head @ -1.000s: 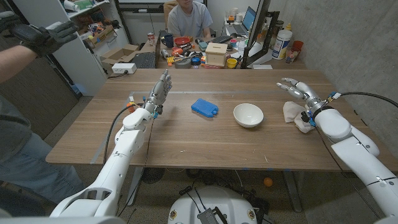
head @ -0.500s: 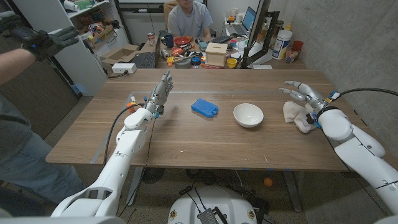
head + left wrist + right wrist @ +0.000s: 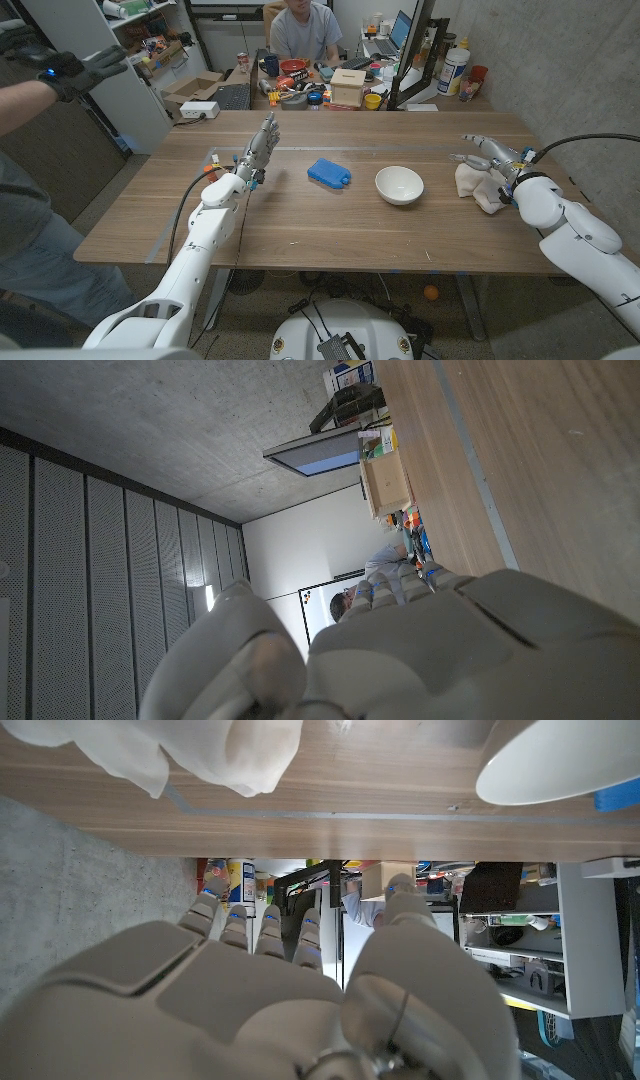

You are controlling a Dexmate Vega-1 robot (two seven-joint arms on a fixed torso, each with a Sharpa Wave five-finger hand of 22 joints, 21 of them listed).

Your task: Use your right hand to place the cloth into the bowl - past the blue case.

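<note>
Both arms are covered by smooth white rounded shells, thick near the shoulder and thinner toward the wrist. The left hand (image 3: pixel 260 141) and the right hand (image 3: pixel 487 152) are grey and metallic, with slim segmented fingers. At each wrist there is a dark band with small blue and orange parts. A thin black cable runs along the left forearm, and another black cable leaves the right wrist.

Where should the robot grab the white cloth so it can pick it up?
Probably the bunched-up middle of the cloth, coming down from above. It lies crumpled in a soft heap on the table, so the raised folds give fingers something to pinch, while the flat edges would slip. The right hand, open, is right beside it. The bowl stands apart, so nothing crowds the grab.
</note>
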